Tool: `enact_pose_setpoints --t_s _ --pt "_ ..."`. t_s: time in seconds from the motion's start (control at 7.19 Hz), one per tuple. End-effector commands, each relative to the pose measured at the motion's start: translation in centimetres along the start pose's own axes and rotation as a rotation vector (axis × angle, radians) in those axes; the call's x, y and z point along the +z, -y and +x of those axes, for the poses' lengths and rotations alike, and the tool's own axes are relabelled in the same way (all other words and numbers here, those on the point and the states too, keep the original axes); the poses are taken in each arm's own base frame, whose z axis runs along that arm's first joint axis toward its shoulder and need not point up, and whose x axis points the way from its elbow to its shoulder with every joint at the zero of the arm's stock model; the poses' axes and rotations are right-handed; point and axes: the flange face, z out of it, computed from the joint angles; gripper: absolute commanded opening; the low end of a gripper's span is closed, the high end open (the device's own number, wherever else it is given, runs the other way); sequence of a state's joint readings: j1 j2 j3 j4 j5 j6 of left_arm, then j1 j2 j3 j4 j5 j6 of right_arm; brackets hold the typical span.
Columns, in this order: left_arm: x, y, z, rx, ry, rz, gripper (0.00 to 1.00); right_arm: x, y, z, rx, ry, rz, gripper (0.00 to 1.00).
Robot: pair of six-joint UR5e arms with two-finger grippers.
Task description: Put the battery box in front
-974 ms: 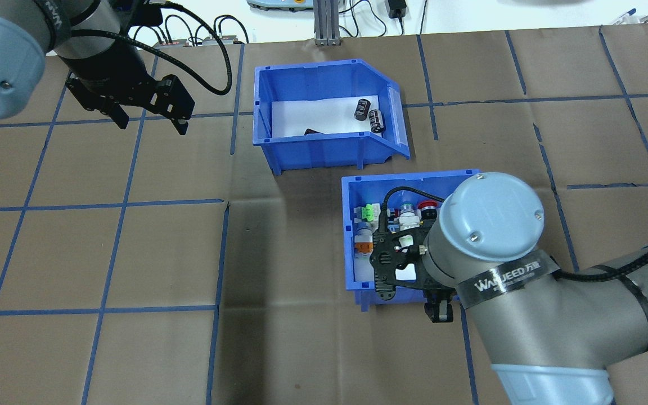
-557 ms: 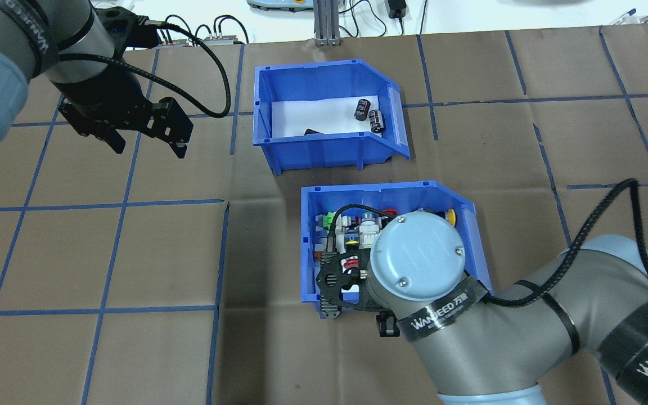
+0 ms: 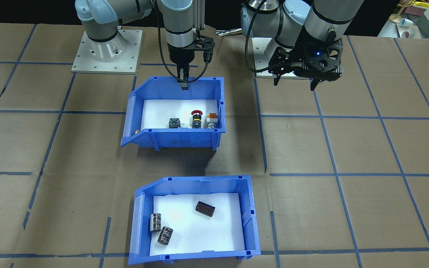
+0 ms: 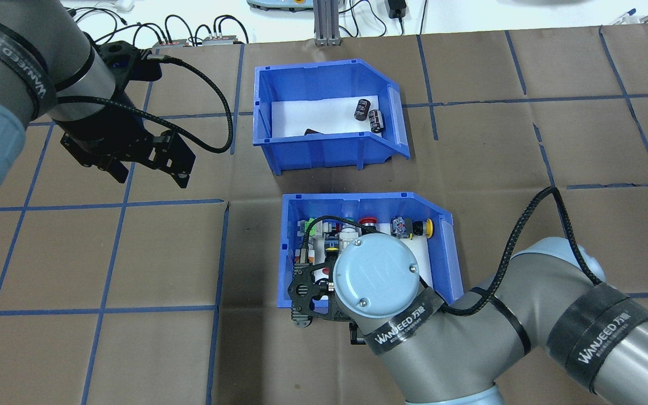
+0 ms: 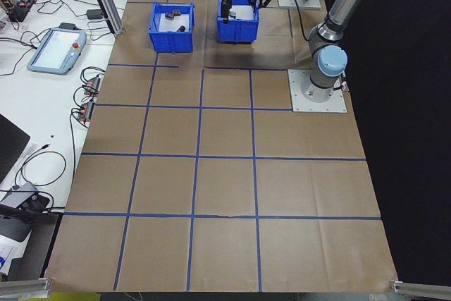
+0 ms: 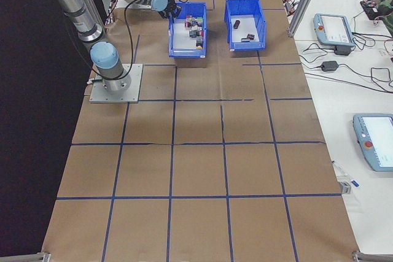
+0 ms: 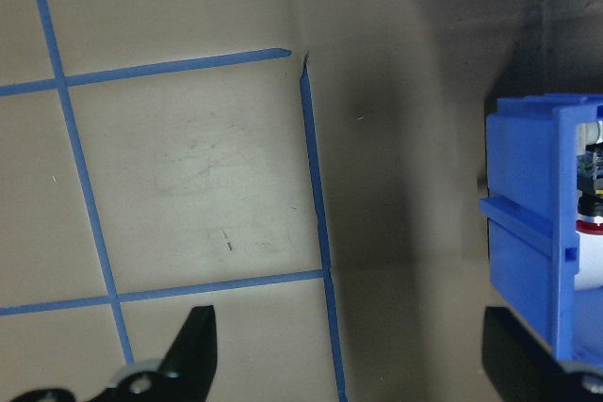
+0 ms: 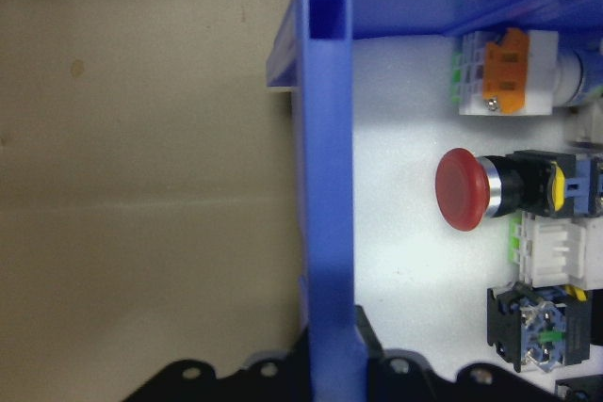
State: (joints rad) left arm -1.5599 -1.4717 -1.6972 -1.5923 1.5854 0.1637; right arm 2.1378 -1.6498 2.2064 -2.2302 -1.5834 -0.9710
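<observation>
The battery box point(image 4: 324, 149) is a blue open bin with a white liner. It stands at the far middle of the table with dark cells point(image 4: 363, 108) lying in it; in the front-facing view the battery box point(image 3: 199, 183) is nearest the camera. No gripper touches it. A second blue bin with push-button switches point(image 4: 358, 203) stands between it and the robot. My right gripper point(image 3: 183, 82) is shut on that switch bin's robot-side wall point(image 8: 325, 185). My left gripper point(image 4: 152, 177) hangs open over bare table to the left, with nothing between its fingers point(image 7: 198, 350).
Brown paper with a blue tape grid covers the table. Cables and small devices point(image 4: 189, 34) and an aluminium post point(image 4: 324, 22) line the far edge. Both arm base plates point(image 3: 106, 52) sit on the robot's side. Teach pendants point(image 6: 331, 29) lie on the white bench beyond.
My right arm has dragged the switch bin leftward and toward the robot. My left arm has come toward the robot, still open. The battery box has stayed put.
</observation>
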Motion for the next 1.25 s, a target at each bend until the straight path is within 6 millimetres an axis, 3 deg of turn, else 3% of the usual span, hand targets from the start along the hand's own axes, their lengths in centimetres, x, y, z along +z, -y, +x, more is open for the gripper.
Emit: enact_pose_setpoints --t_s 0.0,0.28,0.56,0.7,0.83,1.11 --pt "0.1 -0.1 -0.3 0.014 0.021 -0.006 0.99 1.1 -0.2 -0.4 0.004 0.023 -0.01 1.0" --pt "0.1 -0.1 -0.2 -0.001 0.02 -0.005 0.99 -1.1 -0.4 0.1 0.013 -0.022 0.002 1.0" --pt "0.1 -0.1 -0.2 -0.001 0.02 -0.005 0.99 -6.0 -1.3 0.8 0.043 -0.064 0.028 1.0" --pt "0.2 -0.1 -0.2 -0.001 0.02 -0.007 0.99 -9.3 -2.4 2.4 0.087 -0.056 0.017 1.0" --pt "0.3 0.0 -0.2 0.001 0.018 -0.008 0.99 -11.6 -4.7 5.5 0.194 -0.007 -0.016 1.0" --pt "0.3 0.1 -0.2 -0.001 0.019 -0.005 0.99 -14.3 -9.2 9.8 0.451 0.059 -0.016 1.0"
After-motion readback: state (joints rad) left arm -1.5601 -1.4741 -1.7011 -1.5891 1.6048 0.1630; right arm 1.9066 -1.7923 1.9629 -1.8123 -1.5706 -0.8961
